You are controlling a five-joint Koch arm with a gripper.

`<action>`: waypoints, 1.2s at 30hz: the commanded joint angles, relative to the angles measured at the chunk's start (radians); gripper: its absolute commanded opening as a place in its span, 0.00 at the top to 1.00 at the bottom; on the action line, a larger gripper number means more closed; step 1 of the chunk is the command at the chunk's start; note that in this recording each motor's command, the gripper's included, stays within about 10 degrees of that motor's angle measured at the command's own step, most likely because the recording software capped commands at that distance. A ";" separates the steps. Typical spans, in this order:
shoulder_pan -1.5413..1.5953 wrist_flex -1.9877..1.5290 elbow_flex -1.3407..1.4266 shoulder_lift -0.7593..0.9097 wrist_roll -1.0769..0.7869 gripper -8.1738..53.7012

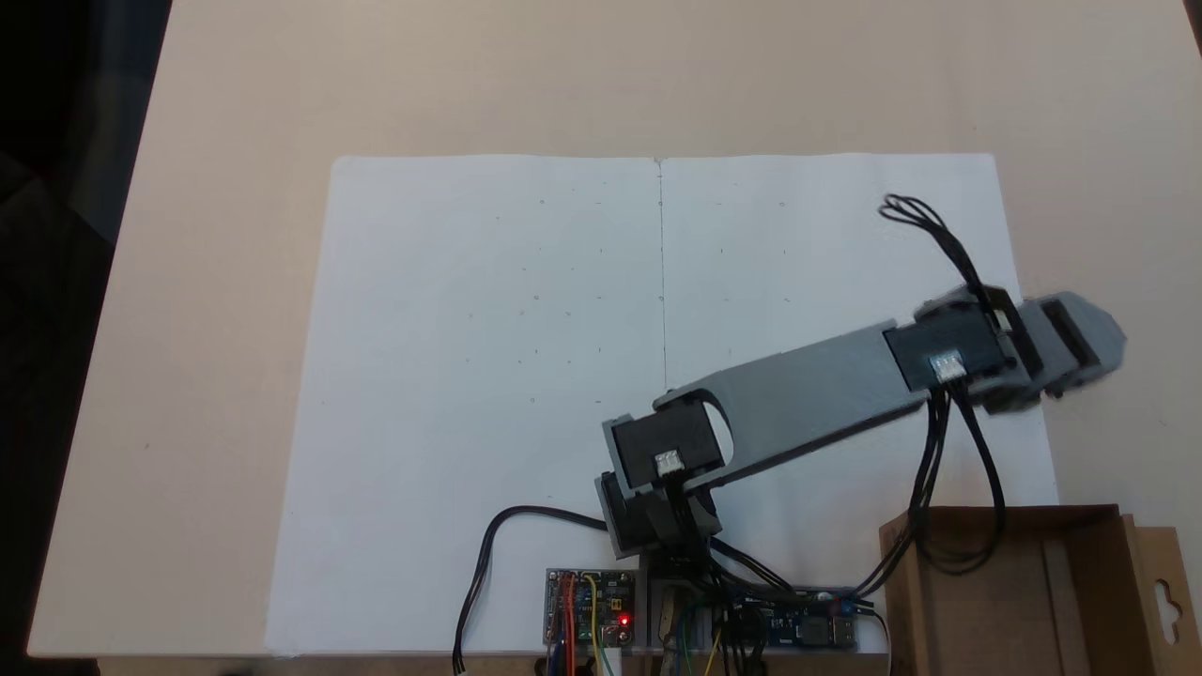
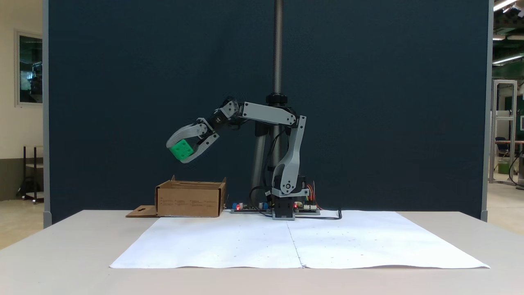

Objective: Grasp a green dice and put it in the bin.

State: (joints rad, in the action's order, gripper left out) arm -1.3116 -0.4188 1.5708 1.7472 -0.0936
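**Green dice held in the air near the bin**

In a fixed view the gripper (image 2: pixel 185 153) has its two jaws closed around the green dice (image 2: pixel 181 149), one jaw over the top of the cube and the other under it, so the dice hangs clear of everything else. The bin (image 2: pixel 190 199) stands on the table (image 2: pixel 61 246) well below the gripper and slightly to the right of it in that view. In a fixed view from above, the gripper (image 1: pixel 1080 352) is blurred, and the bin (image 1: pixel 1024 591) lies toward the bottom edge from it, beside the white paper sheet (image 1: pixel 488 376).
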 commanded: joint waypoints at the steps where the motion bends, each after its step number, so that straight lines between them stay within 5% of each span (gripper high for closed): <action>1: -0.069 -0.009 -0.066 0.026 0.100 0.67; 16: -0.488 -0.192 -0.285 -0.325 0.126 0.67; 36: -0.526 -0.396 -0.285 -0.416 0.097 0.67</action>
State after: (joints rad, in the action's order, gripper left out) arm -1.8208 -0.7716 1.3530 1.3116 -0.0307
